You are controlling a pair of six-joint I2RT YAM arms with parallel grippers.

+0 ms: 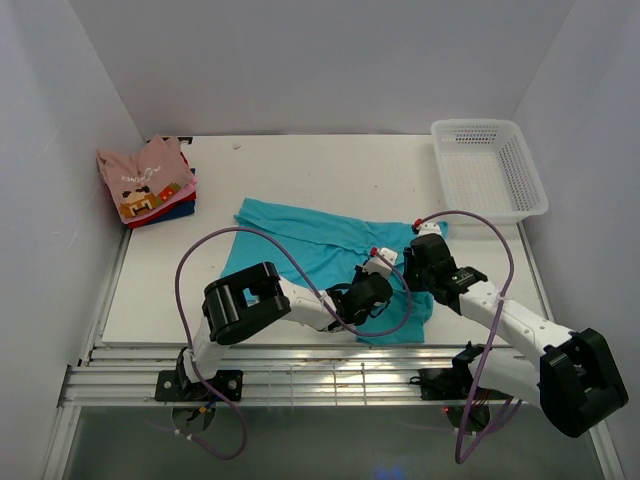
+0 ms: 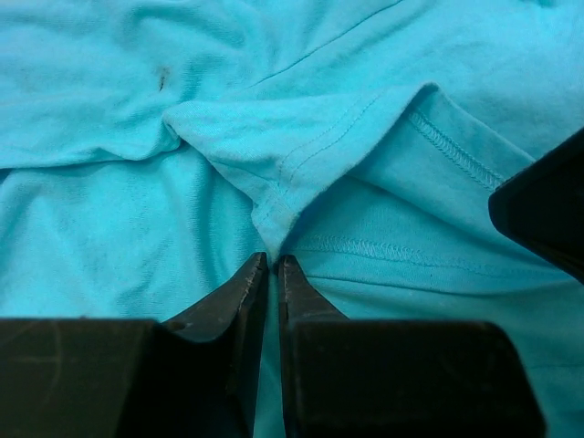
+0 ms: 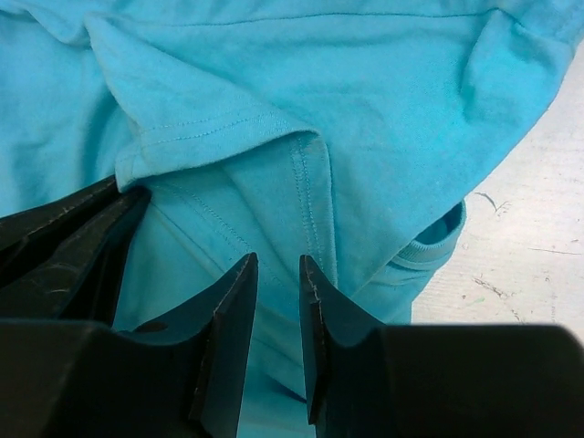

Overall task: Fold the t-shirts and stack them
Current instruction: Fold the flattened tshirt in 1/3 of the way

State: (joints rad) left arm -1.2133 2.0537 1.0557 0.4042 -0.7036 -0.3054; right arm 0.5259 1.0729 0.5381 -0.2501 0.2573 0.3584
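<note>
Observed: the plain teal short-sleeved cloth t-shirt (image 1: 310, 245) lies spread and rumpled on the white flat surface (image 1: 300, 165), near the front edge, slightly right of centre. Both my arms reach onto its near right portion, wrists close together. My left hand (image 2: 274, 263) sits low over the cloth with its two black fingers drawn almost together, only a thin slit between them. The tips meet the corner of a folded, stitched hem, and creases in the cloth run toward that point. Whether cloth is actually nipped between the tips, I cannot tell. My right hand (image 3: 278, 266) is just beside it, over the same stitched fold. Its fingers stand a little apart, with teal cloth visible through the gap and nothing clamped. In each wrist view, a dark part of the other hand shows at the frame's edge. Right of my right hand, the t-shirt's ribbed edge ends at bare, scuffed surface. A stack of folded t-shirts (image 1: 148, 182) rests at the far left corner, against the wall and well apart from the teal one. A pink shirt with a pixel-block graphic is on top, with red and dark blue edges showing beneath. A white plastic mesh basket (image 1: 490, 168) sits at the far right corner.
</note>
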